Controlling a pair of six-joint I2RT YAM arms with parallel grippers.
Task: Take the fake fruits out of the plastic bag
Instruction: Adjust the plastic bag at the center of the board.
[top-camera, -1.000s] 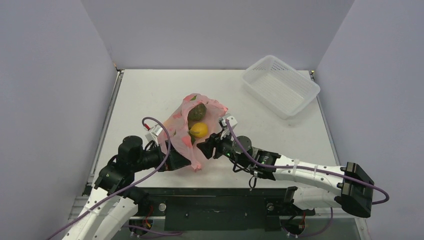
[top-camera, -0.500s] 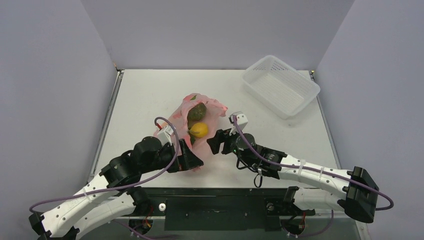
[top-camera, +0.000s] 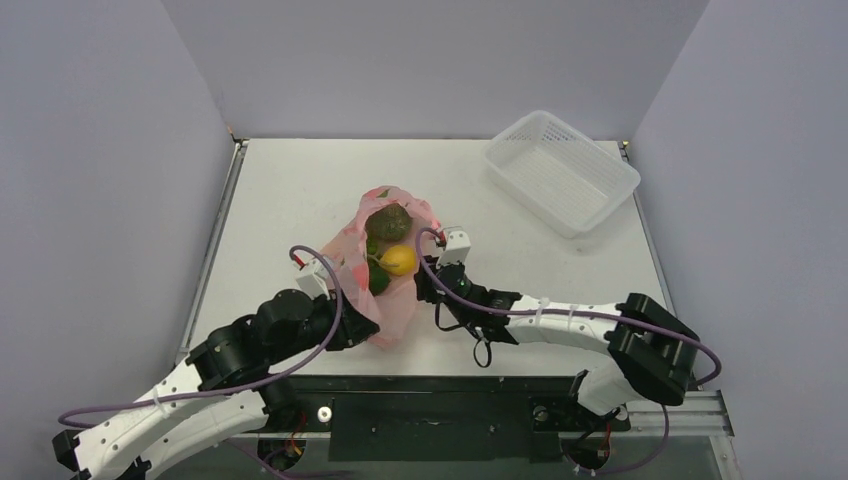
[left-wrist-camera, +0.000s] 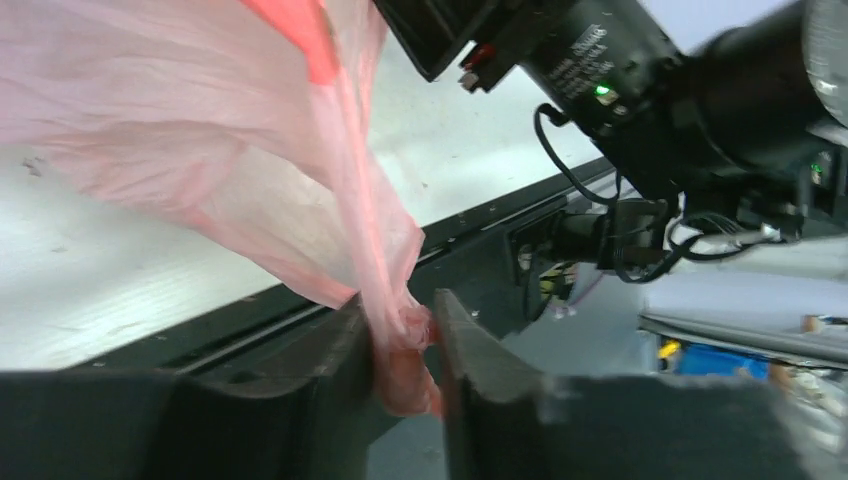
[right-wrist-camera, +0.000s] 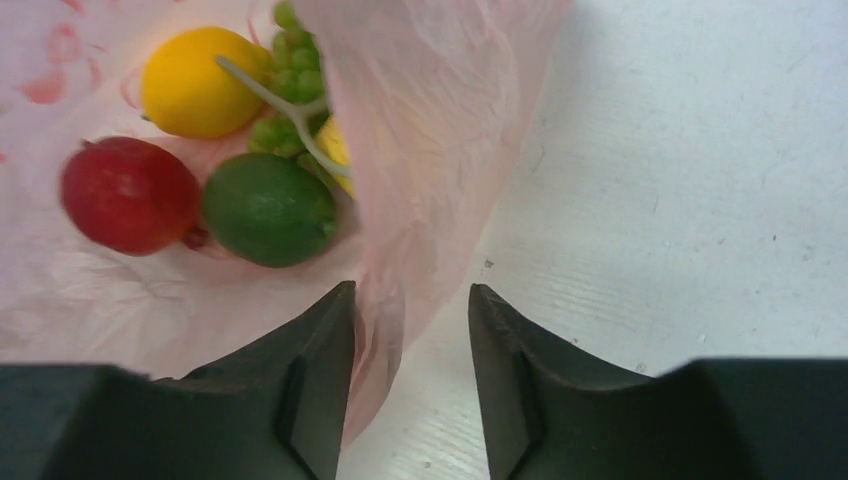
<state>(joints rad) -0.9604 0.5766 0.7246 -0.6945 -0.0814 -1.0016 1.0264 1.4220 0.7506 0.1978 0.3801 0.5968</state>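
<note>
The plastic bag (top-camera: 352, 262) lies mid-table, pink and crinkly, its mouth open. Inside it the top view shows a grey-green melon (top-camera: 388, 221), a yellow lemon (top-camera: 399, 261) and a dark green fruit (top-camera: 379, 279). My left gripper (top-camera: 366, 326) is at the bag's near corner. In the left wrist view the left gripper (left-wrist-camera: 402, 335) is shut on a bunched tip of the plastic bag (left-wrist-camera: 300, 170). My right gripper (right-wrist-camera: 411, 320) stands open astride the bag's right wall (right-wrist-camera: 440, 150). Inside are a lemon (right-wrist-camera: 195, 68), a red fruit (right-wrist-camera: 128, 195), a green fruit (right-wrist-camera: 268, 208) and a bunch of green grapes.
A white perforated basket (top-camera: 562, 170) stands at the back right of the table. The table's front rail (left-wrist-camera: 200, 335) runs just below the left gripper. The right arm's wrist (left-wrist-camera: 640, 90) sits close beside the bag.
The left gripper has closed on the bag's near corner. The right gripper has moved in to the bag's right side, and its jaws have narrowed around the bag's wall.
</note>
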